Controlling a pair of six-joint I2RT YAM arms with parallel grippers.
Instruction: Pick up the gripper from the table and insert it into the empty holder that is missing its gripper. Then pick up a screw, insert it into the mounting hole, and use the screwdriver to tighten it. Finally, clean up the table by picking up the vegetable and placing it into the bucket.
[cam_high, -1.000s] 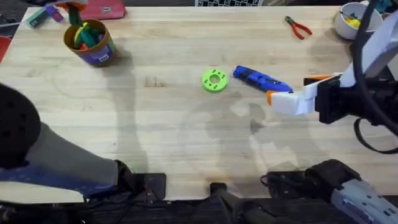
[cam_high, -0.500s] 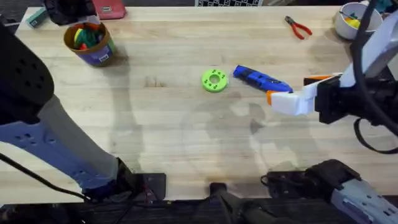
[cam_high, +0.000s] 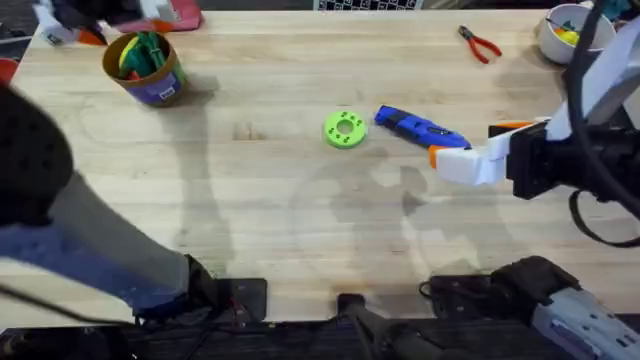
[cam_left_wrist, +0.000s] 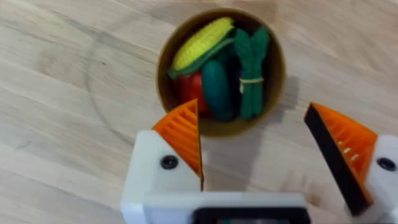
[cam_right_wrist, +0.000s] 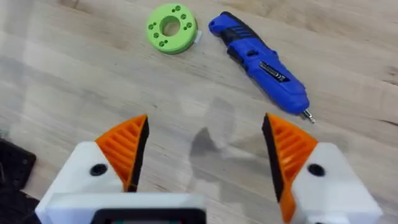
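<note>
The yellow-brown bucket (cam_high: 145, 65) stands at the far left. In the left wrist view my left gripper (cam_left_wrist: 255, 152) hovers open just above the bucket (cam_left_wrist: 168, 46), with nothing between its fingers. The slim green vegetable (cam_left_wrist: 252, 65) lies inside the bucket beside a corn cob, a dark green piece and a red one. My left gripper (cam_high: 105, 22) shows blurred behind the bucket. The blue screwdriver (cam_high: 420, 127) lies at centre right. My right gripper (cam_high: 475, 142) hangs open just right of its silver tip (cam_right_wrist: 306, 115). Both orange pads sit on each gripper. The loose gripper piece and the screw are out of view.
A lime-green disc with holes (cam_high: 345, 130) lies left of the screwdriver. Red-handled pliers (cam_high: 480, 43) and a white bowl (cam_high: 560, 35) sit at the far right. A red flat object (cam_high: 175, 15) lies behind the bucket. The left arm (cam_high: 60, 230) looms large at the lower left.
The left arm has swung about over the far left corner, and its gripper now sits farther left behind the bucket. A green piece now stands up in the bucket's mouth. The right arm has not moved.
</note>
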